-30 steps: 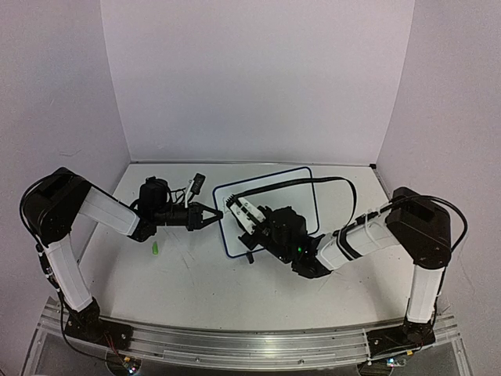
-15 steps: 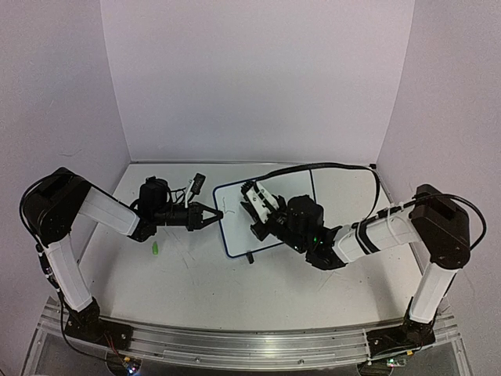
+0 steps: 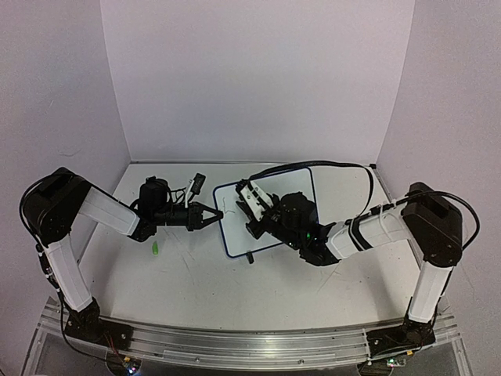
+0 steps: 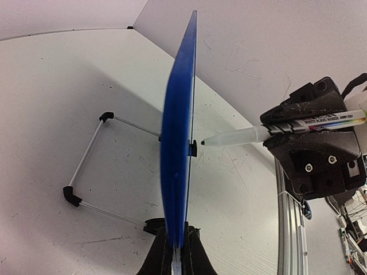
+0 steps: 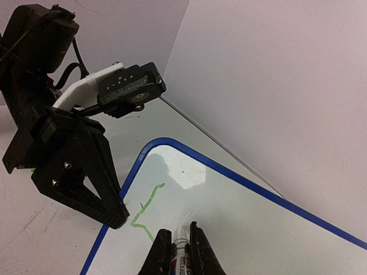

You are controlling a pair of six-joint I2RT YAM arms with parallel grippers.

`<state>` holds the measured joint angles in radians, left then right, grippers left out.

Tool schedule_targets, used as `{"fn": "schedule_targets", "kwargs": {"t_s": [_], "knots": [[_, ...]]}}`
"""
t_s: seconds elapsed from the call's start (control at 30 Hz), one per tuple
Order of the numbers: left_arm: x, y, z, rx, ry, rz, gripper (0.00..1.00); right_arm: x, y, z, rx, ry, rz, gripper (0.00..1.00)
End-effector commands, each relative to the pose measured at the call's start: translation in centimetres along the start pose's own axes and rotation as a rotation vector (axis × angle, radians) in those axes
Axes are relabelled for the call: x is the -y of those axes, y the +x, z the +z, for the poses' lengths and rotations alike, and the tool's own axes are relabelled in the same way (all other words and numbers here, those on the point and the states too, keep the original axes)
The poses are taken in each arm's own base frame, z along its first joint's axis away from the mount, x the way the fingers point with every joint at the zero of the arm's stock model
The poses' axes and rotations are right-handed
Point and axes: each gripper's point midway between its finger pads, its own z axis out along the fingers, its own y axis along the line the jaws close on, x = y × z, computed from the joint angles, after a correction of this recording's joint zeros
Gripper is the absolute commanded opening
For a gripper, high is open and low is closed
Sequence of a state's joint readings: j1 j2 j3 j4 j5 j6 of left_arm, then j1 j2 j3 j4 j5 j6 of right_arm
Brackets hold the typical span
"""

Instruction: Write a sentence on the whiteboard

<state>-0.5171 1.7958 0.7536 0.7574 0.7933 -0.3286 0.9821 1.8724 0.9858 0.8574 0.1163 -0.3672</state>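
The whiteboard point(image 3: 293, 196) stands tilted at mid-table, white with a blue rim. My left gripper point(image 3: 218, 213) is shut on its left edge; the left wrist view shows the board point(image 4: 176, 143) edge-on between those fingers point(image 4: 176, 255). My right gripper point(image 3: 246, 196) is shut on a green marker point(image 5: 181, 252) whose tip is just off the board face point(image 5: 241, 212). That marker point(image 4: 269, 133) points at the board from the right in the left wrist view. Of the sentence, one bent green stroke point(image 5: 144, 203) shows near the board's left edge.
A small green cap point(image 3: 156, 249) lies on the table left of the board. The board's wire stand with black feet point(image 4: 86, 172) reaches behind it. Lavender walls close the back and sides. A rail point(image 3: 235, 345) runs along the near edge.
My right gripper with the marker has shifted right and slightly away across the board, its arm swinging out to the right. The left gripper and the board have stayed put.
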Motion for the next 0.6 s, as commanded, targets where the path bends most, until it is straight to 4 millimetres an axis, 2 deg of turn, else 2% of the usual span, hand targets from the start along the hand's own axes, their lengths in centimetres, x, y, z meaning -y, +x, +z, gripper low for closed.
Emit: {"fn": "schedule_targets", "kwargs": {"t_s": [0.0,0.27,0.57], "knots": [[0.16,-1.61,0.0,0.021,-0.013,0.076,0.0,0.96,-1.34,0.53,0.037,0.045,0.026,0.0],[0.32,-1.71,0.04,0.022,-0.01,0.081,0.0,1.6,-0.77,0.75,0.022,0.085,0.013,0.0],[0.28,-1.6,0.04,0.02,-0.01,0.079,0.0,0.93,-0.89,1.13,0.033,0.051,0.004,0.0]]}}
